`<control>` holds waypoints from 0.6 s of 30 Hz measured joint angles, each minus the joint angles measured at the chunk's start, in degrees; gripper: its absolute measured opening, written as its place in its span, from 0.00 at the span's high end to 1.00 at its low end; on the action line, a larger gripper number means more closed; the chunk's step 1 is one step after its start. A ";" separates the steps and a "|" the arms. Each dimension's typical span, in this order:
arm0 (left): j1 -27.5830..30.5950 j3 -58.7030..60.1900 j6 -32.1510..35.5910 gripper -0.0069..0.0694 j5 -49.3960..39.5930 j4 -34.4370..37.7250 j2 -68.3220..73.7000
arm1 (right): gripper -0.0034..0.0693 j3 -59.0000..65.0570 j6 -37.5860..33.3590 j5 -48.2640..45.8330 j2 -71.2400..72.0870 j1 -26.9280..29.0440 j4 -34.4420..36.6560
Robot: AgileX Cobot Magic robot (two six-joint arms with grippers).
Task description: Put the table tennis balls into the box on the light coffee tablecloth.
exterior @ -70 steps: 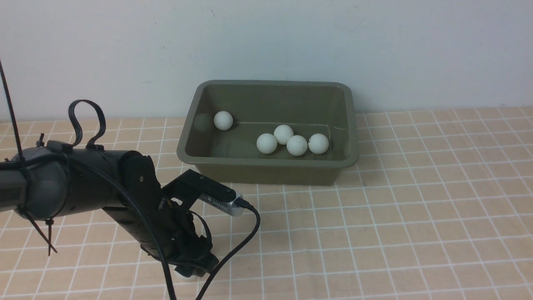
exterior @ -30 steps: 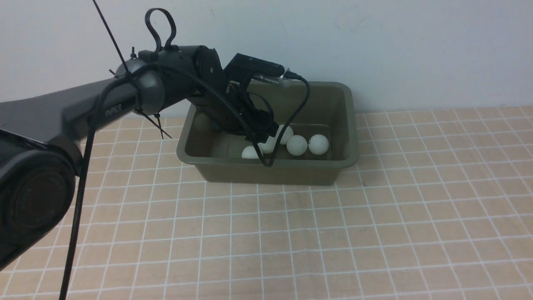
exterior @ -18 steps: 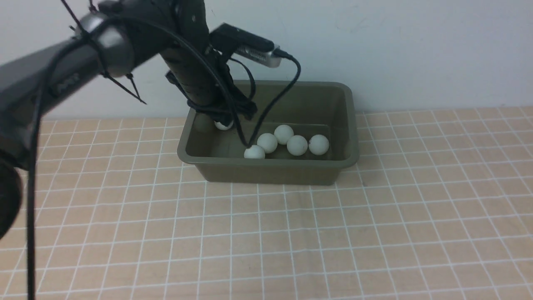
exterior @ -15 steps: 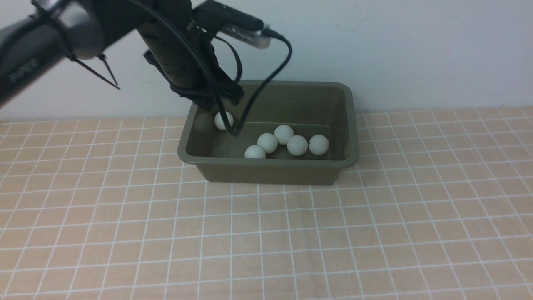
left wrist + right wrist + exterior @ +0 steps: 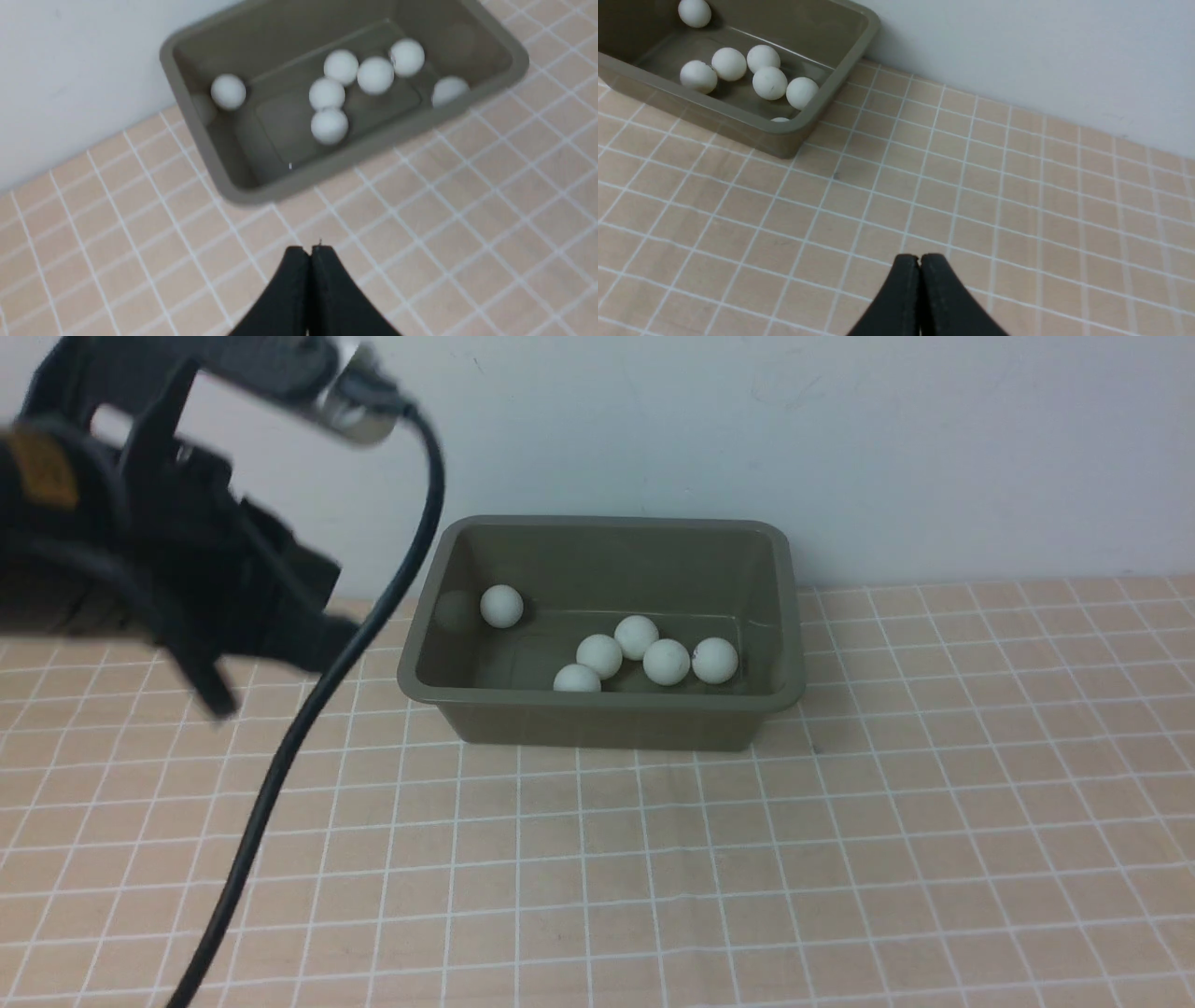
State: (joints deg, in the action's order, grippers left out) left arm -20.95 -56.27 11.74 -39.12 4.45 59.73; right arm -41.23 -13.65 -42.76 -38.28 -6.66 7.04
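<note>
The left arm (image 5: pixel 177 513) is now looming large and blurred at the left side of the front view, whereas half a second ago it was hanging over the left end of the box (image 5: pixel 597 723); it is drawing away from the box toward the camera. The ball (image 5: pixel 577 678) that was missing from view two seconds ago, when the left arm was working low over the light coffee tablecloth (image 5: pixel 644 859), is now sitting against the box's near wall, a touch farther right than when it first appeared. The box itself is keeping its place on the cloth, near the wall (image 5: pixel 971 457). The left gripper (image 5: pixel 309 252) is holding its fingertips closed together, gripping nothing, and the right gripper (image 5: pixel 920 259) is also keeping its fingertips together, empty. All seven table tennis balls (image 5: pixel 329 126) are lying inside the box, with one resting by itself toward its left end and others clustering around the middle. They are lying beyond both grippers, well apart from the fingertips, and neither gripper is touching them or the box.
</note>
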 joint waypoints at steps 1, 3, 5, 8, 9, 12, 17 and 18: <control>0.00 0.00 0.00 1.00 0.36 0.00 -0.66 | 0.98 1.28 0.01 0.67 0.07 0.00 0.26; 0.00 9.77 -0.41 1.00 4.43 0.00 -8.93 | 0.98 9.00 0.05 9.26 0.89 0.00 3.71; 0.00 15.56 -1.54 1.00 6.64 0.00 -14.13 | 0.98 13.43 -0.01 14.66 1.30 0.00 6.44; 0.00 21.15 -3.25 1.00 8.67 -0.05 -20.42 | 0.98 17.80 -0.88 20.44 1.53 0.00 10.38; 0.00 23.10 -4.40 1.00 9.50 -0.29 -22.72 | 0.98 18.97 -1.89 21.98 1.61 0.00 12.02; 0.00 25.90 -6.44 1.00 9.86 -1.42 -25.62 | 0.98 19.74 -3.26 24.01 1.67 0.00 14.80; 0.00 27.65 -8.42 1.00 9.88 -3.19 -26.43 | 0.98 19.74 -3.83 25.02 1.72 0.00 16.23; 0.00 27.65 -8.60 1.00 9.88 -3.24 -26.43 | 0.98 19.74 -3.83 24.29 1.72 0.00 16.36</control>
State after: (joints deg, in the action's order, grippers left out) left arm -20.95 -28.62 3.14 -29.24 1.21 33.30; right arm -21.49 -17.47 -18.47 -36.56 -6.66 23.40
